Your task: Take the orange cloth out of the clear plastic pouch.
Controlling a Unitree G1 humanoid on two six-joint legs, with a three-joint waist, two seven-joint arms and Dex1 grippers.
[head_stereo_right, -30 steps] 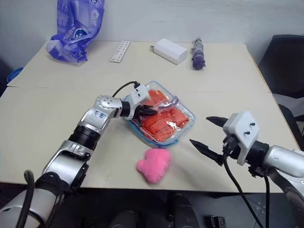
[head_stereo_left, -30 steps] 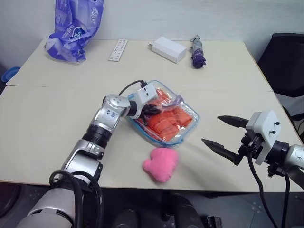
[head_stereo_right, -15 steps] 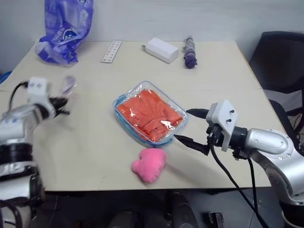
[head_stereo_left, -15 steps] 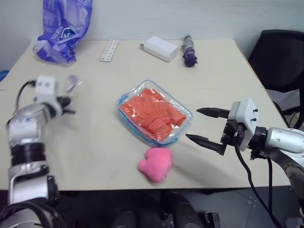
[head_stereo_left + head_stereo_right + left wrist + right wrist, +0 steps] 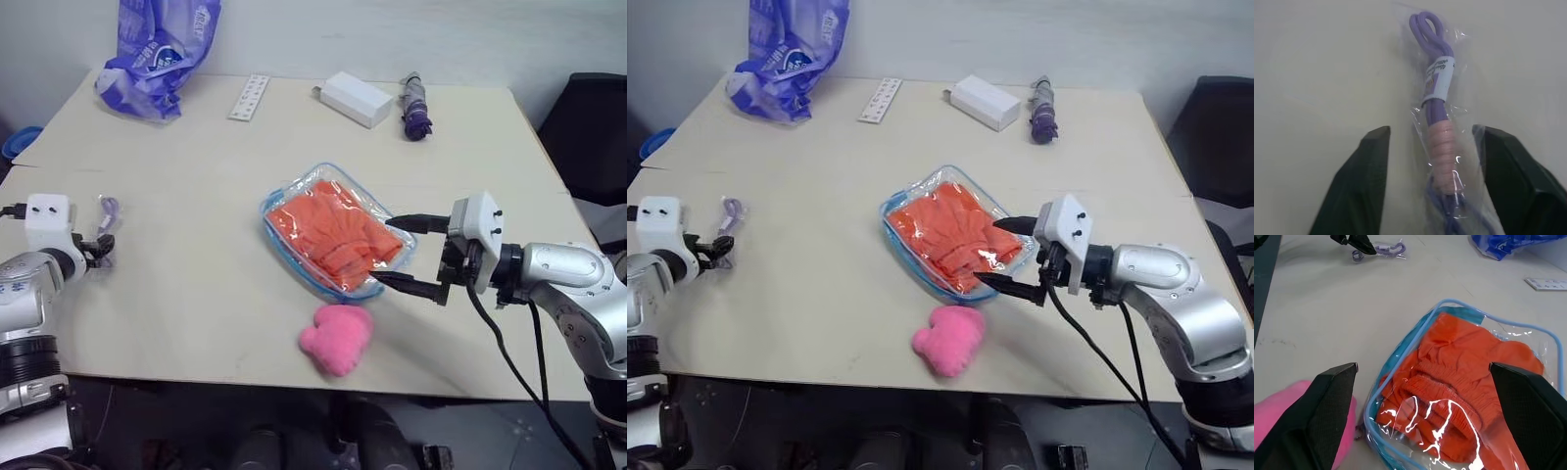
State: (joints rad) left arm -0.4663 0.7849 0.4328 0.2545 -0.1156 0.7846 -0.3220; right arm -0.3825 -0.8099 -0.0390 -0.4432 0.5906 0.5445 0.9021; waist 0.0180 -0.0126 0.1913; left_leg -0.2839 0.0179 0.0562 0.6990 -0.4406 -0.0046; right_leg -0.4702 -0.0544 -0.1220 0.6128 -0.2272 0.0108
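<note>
The clear plastic pouch (image 5: 291, 266) with light blue edging lies flat in the middle of the table. The orange cloth (image 5: 333, 230) is folded inside it and fills most of it. My right gripper (image 5: 383, 249) is open at the pouch's right end, one finger on either side of that corner; the right wrist view looks into the pouch (image 5: 1400, 360) and onto the cloth (image 5: 1464, 367). My left gripper (image 5: 101, 251) is at the table's far left, open. A small wrapped purple cord (image 5: 1437, 93) lies on the table between its fingers (image 5: 1369, 166), its wrapper touching the right one.
A pink plush lump (image 5: 338, 336) sits just in front of the pouch. Along the back of the table are a blue-purple printed bag (image 5: 162, 49), a white strip (image 5: 248, 98), a white box (image 5: 353, 98) and a purple folded umbrella (image 5: 414, 103). A black chair (image 5: 598, 127) stands to the right.
My left arm swung from the pouch to the table's far left with the purple cord packet, then opened and let it go. My right gripper moved left up to the pouch.
</note>
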